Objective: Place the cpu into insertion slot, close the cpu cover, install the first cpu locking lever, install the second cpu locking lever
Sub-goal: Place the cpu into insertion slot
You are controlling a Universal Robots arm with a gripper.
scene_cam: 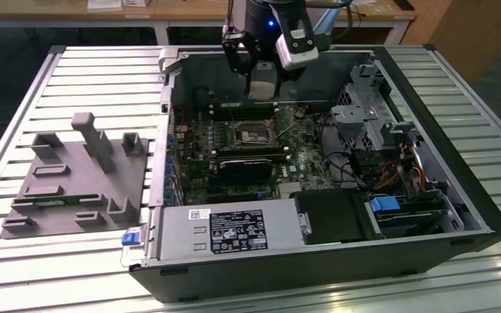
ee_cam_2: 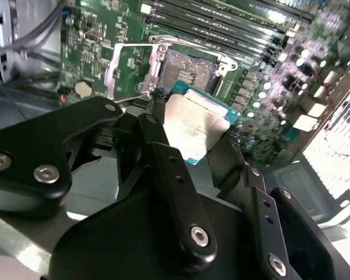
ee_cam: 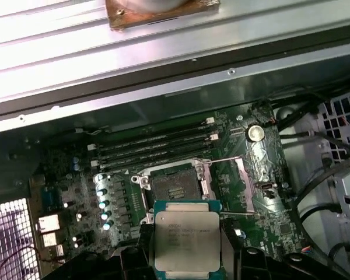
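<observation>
While the claw (ee_cam_2: 192,133) hung inside the open computer case (scene_cam: 459,195), its two black fingers (ee_cam_2: 163,157) were closed on opposite edges of the cpu (ee_cam: 186,242), holding the chip with its silvery metal top turned toward the wrist cameras. The cpu was held above the green motherboard (ee_cam: 262,216) and was not seated. In both wrist views it appeared just short of the insertion slot (ee_cam: 174,186), with its green edge overlapping the nearest part of the socket's rim. The slot's dark centre lay bare. The cpu cover (ee_cam: 243,178), a thin metal frame, was swung open and stood beside the socket on one side. Long black memory slots (ee_cam: 157,146) ran parallel along another side of the socket.

In the exterior view the claw hovered over the far part of the board, just beyond the insertion slot. The case lay on its side on a slatted metal table (scene_cam: 85,72), with a labelled power supply (scene_cam: 224,231) at its near edge. A grey moulded fixture (scene_cam: 76,182) sat on the table at the exterior view's left, apart from the case.
</observation>
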